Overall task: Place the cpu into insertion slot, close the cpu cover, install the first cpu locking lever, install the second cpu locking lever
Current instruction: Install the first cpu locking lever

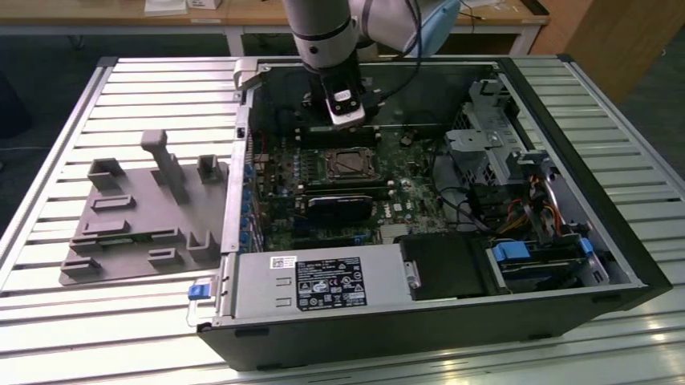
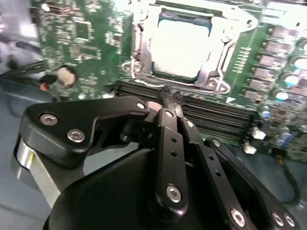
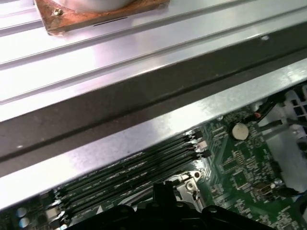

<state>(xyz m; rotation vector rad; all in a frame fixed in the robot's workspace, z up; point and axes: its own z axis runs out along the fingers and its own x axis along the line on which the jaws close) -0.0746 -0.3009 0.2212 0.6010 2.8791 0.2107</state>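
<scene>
The cpu (image 2: 180, 48), a square chip with a bright silver top, lies in the insertion slot (image 1: 348, 164) on the green motherboard. The cpu cover (image 2: 218, 52), a thin silver frame, lies flat around the chip, which shows through its window. A thin wire lever (image 2: 129, 67) runs along one side of the socket; I cannot tell whether it is latched. My gripper (image 2: 170, 97) is shut with nothing between its black fingers. It hangs over the memory slots just beside the socket, in the exterior view (image 1: 345, 119) a little behind it. Its fingertips (image 3: 165, 188) show above the board.
Long black memory slots (image 2: 216, 115) lie between the gripper and the socket. The open computer case has a metal wall (image 3: 144, 129) close by, a power supply (image 1: 321, 281) in front and a drive cage (image 1: 492, 152) on the exterior view's right. A grey fixture (image 1: 139, 216) sits on the slatted table.
</scene>
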